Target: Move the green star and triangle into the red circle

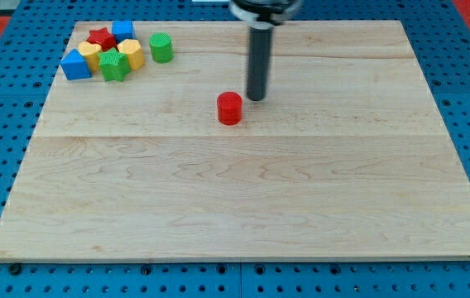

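Observation:
A red circle block [229, 108] stands alone near the middle of the wooden board [243, 199]. My tip [256, 98] rests on the board just to the right of it and slightly above, a small gap apart. A cluster of blocks sits at the view's top left: a green star [114, 65], a blue triangle [75, 64], a red star [100, 38], a blue block [122, 31], two yellow blocks [131, 53] [91, 55], and a green circle [161, 47] at the cluster's right.
The board lies on a blue pegboard surface [3, 91]. The cluster sits close to the board's top left corner and top edge.

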`<state>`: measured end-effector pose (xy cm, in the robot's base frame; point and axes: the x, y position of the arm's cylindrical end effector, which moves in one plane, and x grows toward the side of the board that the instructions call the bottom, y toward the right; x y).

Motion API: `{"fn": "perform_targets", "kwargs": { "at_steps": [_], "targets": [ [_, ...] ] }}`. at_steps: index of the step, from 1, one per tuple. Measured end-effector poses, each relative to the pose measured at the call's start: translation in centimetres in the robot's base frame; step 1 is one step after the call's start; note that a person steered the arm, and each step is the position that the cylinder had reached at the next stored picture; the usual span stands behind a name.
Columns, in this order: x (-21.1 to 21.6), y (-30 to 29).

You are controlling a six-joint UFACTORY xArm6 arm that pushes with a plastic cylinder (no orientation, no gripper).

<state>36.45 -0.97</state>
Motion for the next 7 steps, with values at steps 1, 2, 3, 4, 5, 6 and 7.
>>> {"fn": "perform_targets", "kwargs": {
  "at_steps": [1, 2, 3, 4, 5, 6, 7],
  "targets": [
    [-0.1, -7.9],
    [0.3, -14.6],
    [0.3, -29.5],
    [-0.3, -29.5],
    [-5.4, -29.2],
    [-7.6, -23.5],
    [-4.7, -15.6]
  ]
}}
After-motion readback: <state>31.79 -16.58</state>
